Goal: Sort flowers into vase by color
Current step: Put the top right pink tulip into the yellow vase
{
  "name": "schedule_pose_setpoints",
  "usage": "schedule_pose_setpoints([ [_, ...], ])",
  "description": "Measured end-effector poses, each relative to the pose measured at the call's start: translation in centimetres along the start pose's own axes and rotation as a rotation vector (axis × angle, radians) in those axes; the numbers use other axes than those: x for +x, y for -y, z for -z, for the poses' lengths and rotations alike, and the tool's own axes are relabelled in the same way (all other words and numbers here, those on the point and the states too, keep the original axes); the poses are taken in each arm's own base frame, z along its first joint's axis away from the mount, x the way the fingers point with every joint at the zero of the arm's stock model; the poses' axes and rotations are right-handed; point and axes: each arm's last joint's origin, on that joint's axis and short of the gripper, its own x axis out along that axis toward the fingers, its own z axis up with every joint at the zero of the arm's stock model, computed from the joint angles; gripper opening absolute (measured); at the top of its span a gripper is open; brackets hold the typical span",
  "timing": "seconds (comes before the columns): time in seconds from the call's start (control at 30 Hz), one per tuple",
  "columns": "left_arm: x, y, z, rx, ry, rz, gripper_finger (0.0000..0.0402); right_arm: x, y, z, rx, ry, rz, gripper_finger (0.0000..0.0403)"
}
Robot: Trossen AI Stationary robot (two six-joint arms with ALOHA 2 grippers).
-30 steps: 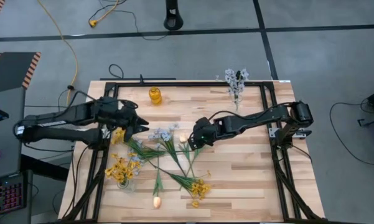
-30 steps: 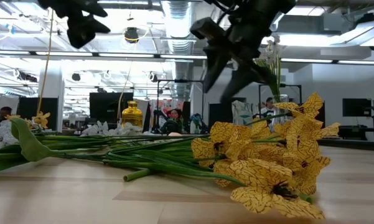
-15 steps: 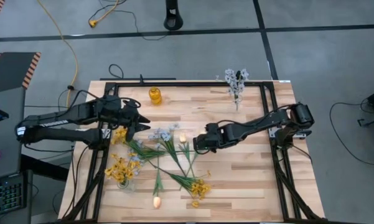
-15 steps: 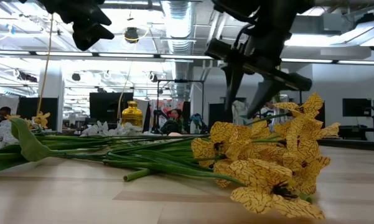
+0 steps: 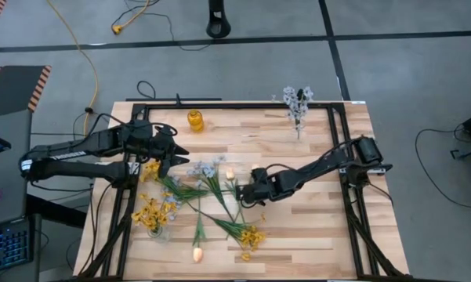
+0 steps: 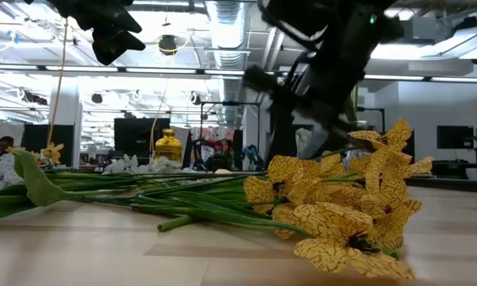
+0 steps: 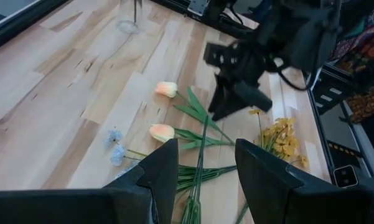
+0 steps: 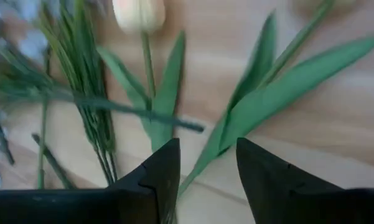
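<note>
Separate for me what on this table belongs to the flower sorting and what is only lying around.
Part of the job:
- loose flowers heaped mid-table
- peach tulip bud under the right gripper
- yellow cluster
- yellow flowers in a clear vase
- pale sprigs in a vase
- left gripper, open above the heap

Just lying about:
- amber jar
- yellow cable on the floor

A light wooden desk (image 5: 313, 227) with a black frame fills the lower middle of the high view. On its left half lie loose flowers (image 5: 211, 188): yellow clusters, pale blue sprays and peach buds on green stems. A glass with yellow blossoms (image 5: 151, 217) stands at the lower left, an amber jar (image 5: 195, 120) at the upper left, and a vase of pale sprays (image 5: 298, 106) at the upper right.
</note>
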Motion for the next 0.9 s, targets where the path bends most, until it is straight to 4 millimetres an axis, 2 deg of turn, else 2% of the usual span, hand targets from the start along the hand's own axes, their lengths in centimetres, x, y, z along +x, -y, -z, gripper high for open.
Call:
schedule_pose_setpoints([
  [0.17,0.0,0.0,0.0,-0.001,-0.003,-0.001,0.0146,0.7,-0.2,0.9,0.011,-0.017,-0.012,0.0167],
  [0.47,0.0,0.0,0.0,-0.001,-0.004,-0.002,0.0146,1.8,0.3,1.2,0.029,-0.062,0.027,0.0144],
  [0.9,0.0,0.0,0.0,-0.001,-0.002,-0.001,0.0146,2.0,0.5,1.2,0.032,-0.059,0.058,0.0076],
])
